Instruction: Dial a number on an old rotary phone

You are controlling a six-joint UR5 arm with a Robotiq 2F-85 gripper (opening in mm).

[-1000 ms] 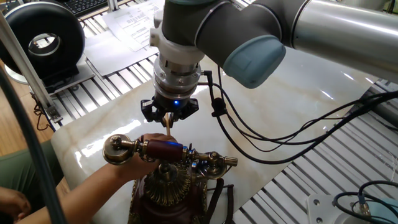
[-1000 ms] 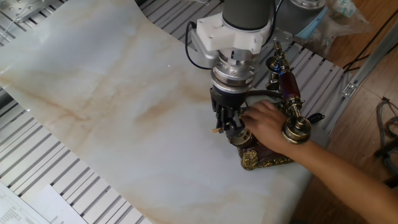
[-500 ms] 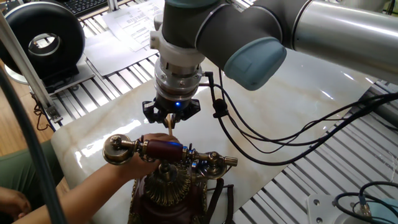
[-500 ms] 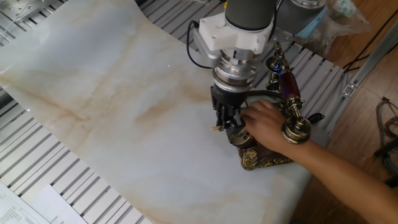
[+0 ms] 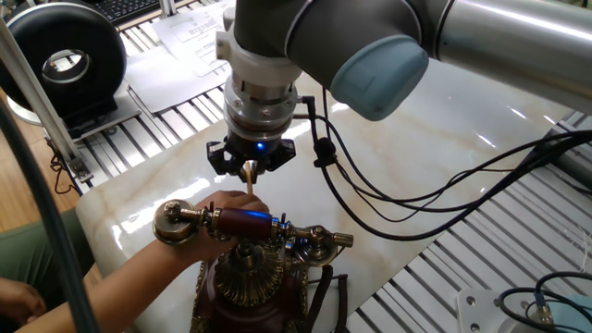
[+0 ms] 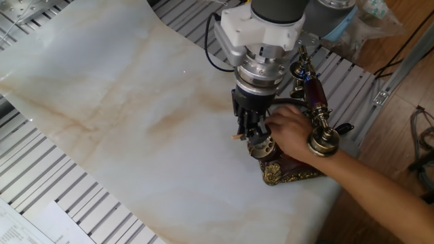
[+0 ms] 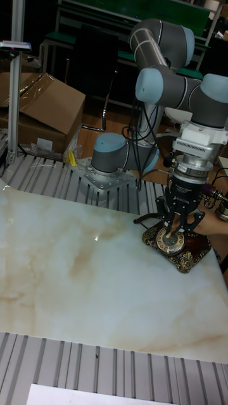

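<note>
The old rotary phone (image 5: pixel 250 282) stands at the near edge of the marble table, maroon with ornate brass trim. Its handset (image 5: pixel 237 222) rests across the top. My gripper (image 5: pixel 249 165) hangs right over the phone's front, shut on a thin wooden stick (image 5: pixel 250 181) that points down at the dial (image 7: pixel 170 239). A person's hand (image 6: pixel 290 132) grips the phone (image 6: pixel 288 169) just beside my gripper (image 6: pixel 248 126). In the tall fixed view most of the dial shows around my gripper, and the stick's tip is visible.
A black ring-shaped device (image 5: pixel 65 54) and papers (image 5: pixel 196 39) lie at the back left. Black cables (image 5: pixel 407 199) trail from my wrist across the marble top (image 6: pixel 122 115). The person's forearm (image 6: pixel 380 193) reaches in from the phone's side. A cardboard box (image 7: pixel 44 107) stands behind the table.
My gripper with the stick has risen a little over the dial. The person's hand and the phone stay put.
</note>
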